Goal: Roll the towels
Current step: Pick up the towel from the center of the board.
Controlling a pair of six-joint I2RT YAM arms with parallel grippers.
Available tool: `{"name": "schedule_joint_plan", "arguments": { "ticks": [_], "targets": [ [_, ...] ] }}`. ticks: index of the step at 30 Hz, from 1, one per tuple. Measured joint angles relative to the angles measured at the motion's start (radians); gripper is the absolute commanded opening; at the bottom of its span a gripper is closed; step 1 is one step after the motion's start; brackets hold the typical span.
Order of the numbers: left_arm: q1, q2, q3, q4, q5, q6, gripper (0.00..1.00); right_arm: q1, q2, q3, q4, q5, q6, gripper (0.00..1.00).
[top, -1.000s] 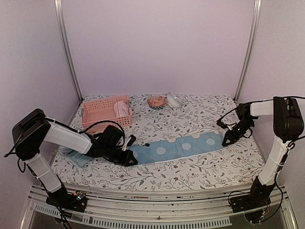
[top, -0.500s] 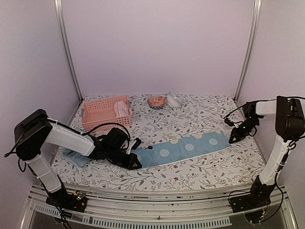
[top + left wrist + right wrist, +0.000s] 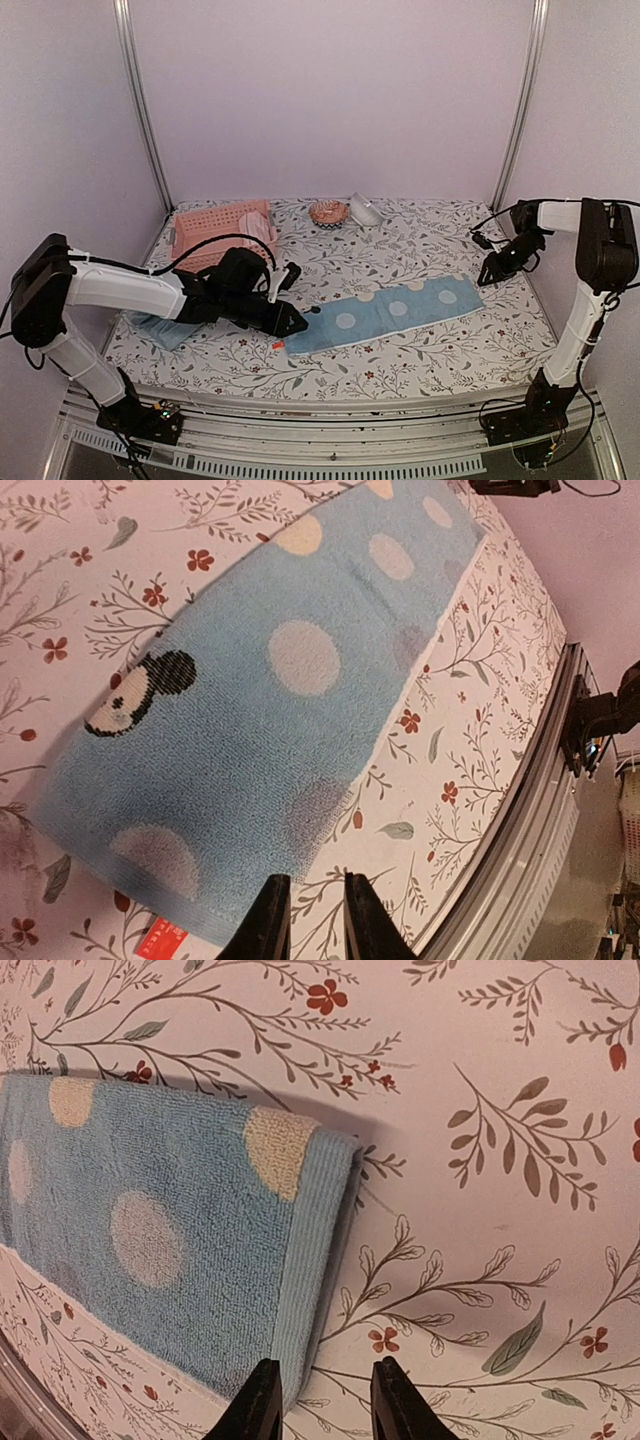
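Note:
The light blue towel (image 3: pixel 390 310) with pale dots lies flat and stretched out across the table's middle. It also shows in the left wrist view (image 3: pixel 280 710) and the right wrist view (image 3: pixel 170 1250). My left gripper (image 3: pixel 298 322) hovers at its left end, jaws slightly apart and empty (image 3: pixel 307 925), over the near edge beside a red tag (image 3: pixel 160 940). My right gripper (image 3: pixel 487 276) is open and empty just off the towel's right end (image 3: pixel 322 1410). The pale teal towel (image 3: pixel 155 328) lies under my left arm. A pale pink cloth (image 3: pixel 256 228) sits in the basket.
A pink perforated basket (image 3: pixel 205 235) stands at the back left. A small orange bowl (image 3: pixel 328 212) and a white object (image 3: pixel 365 210) stand at the back centre. The table's metal front rail (image 3: pixel 530 810) runs close to the left gripper.
The left gripper moved right and the towel's left end shifted right with it, now lying flat. The right gripper drew back from the towel's right end, toward the far right.

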Motion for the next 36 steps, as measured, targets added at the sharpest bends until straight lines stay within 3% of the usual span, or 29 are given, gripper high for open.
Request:
{"name": "schedule_joint_plan", "arguments": {
  "ticks": [9,36],
  "targets": [
    [0.0,0.006,0.0,-0.002,-0.028,0.0,0.22,0.068,0.065,0.004,-0.004,0.013,0.025,0.31],
    [0.0,0.02,0.0,-0.011,-0.089,0.026,0.22,0.183,0.092,0.026,0.039,0.317,0.119,0.29]
  ]
}}
